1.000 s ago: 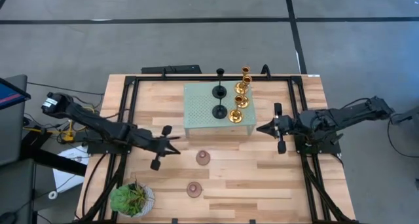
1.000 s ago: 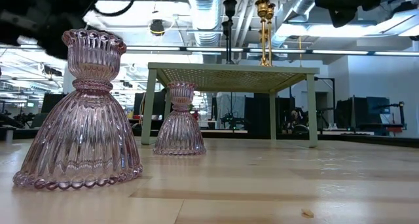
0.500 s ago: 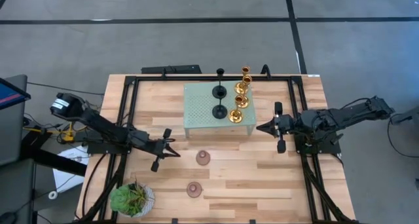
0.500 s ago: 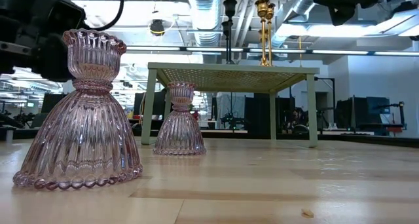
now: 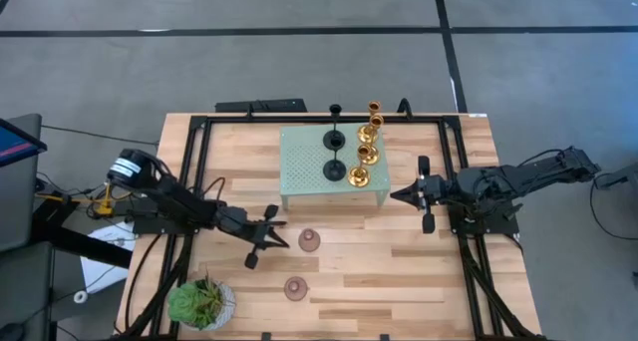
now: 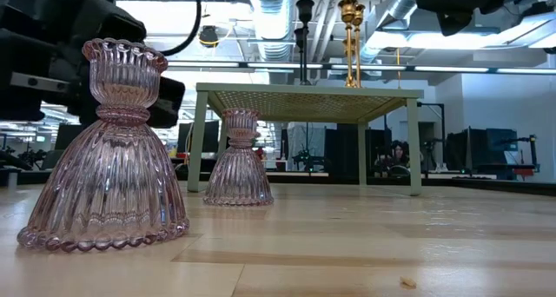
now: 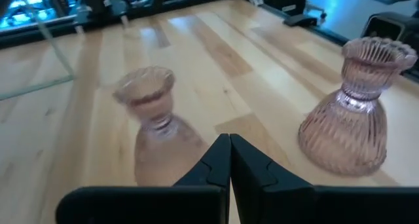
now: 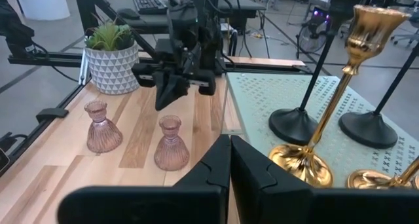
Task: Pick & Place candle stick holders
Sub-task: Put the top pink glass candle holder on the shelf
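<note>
Two ribbed pink candle stick holders stand upright on the wood table, one mid-table and one nearer the front. My left gripper is shut, low over the table, its tips just left of the mid-table pink holder and apart from it. Black holders and gold holders stand on the pale green platform. My right gripper hangs shut beside the platform's right edge, holding nothing.
A potted plant stands at the near left corner. Black frame rails run along both table sides. Bare wood lies between the pink holders and the table's right rail.
My left gripper has gone down and toward the table's right and near edge, ending close beside the mid-table pink holder. It has stayed shut. No holder has moved.
</note>
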You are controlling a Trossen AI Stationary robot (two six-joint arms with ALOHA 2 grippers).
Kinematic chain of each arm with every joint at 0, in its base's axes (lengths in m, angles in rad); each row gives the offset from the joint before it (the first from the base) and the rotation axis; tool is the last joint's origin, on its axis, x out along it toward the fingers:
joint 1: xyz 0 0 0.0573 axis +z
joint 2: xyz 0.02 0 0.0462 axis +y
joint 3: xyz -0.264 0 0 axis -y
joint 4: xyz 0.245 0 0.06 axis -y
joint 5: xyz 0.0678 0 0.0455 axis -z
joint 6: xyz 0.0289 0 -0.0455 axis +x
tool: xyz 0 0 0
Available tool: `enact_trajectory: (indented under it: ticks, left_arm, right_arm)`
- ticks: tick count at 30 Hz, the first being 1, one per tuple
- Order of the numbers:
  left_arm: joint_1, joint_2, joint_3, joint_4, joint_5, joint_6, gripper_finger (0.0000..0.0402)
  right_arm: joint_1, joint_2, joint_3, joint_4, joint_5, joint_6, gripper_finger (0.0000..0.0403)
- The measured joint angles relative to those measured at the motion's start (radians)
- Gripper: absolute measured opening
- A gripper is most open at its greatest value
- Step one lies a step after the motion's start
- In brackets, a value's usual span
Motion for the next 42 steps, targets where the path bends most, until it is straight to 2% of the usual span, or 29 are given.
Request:
enact_trajectory:
  ticks: [3, 11, 20, 26, 31, 37, 42]
  left_arm:
    - [-0.001, 0.028, 0.028, 0.011, 0.019, 0.0, 0.0004]
    - [0.031, 0.09, 0.087, 0.016, -0.026, -0.009, 0.0005]
    - [0.004, 0.096, 0.09, 0.014, -0.261, -0.132, 0.0004]
    - [-0.03, 0.096, 0.098, 0.012, -0.355, -0.217, 0.0003]
    - [-0.05, 0.096, 0.15, 0.007, -0.426, -0.229, 0.0003]
    - [-0.058, 0.095, 0.21, -0.108, -0.484, -0.245, 0.0003]
    - [-0.058, 0.095, 0.218, -0.136, -0.564, -0.285, 0.0002]
  right_arm:
    - [0.0, 0.0, 0.0, -0.007, 0.0, 0.002, 0.0]
    - [0.0, 0.0, 0.0, -0.013, -0.002, 0.002, 0.0]
    - [0.0, 0.0, 0.0, -0.045, -0.003, 0.002, 0.0]
    - [0.0, 0.0, 0.0, -0.063, -0.003, 0.002, 0.0]
    - [0.0, 0.0, 0.0, -0.067, -0.003, 0.002, 0.0]
    - [0.0, 0.0, 0.0, -0.09, -0.003, 0.002, 0.0]
    - [0.0, 0.0, 0.0, -0.099, -0.004, 0.002, 0.0]
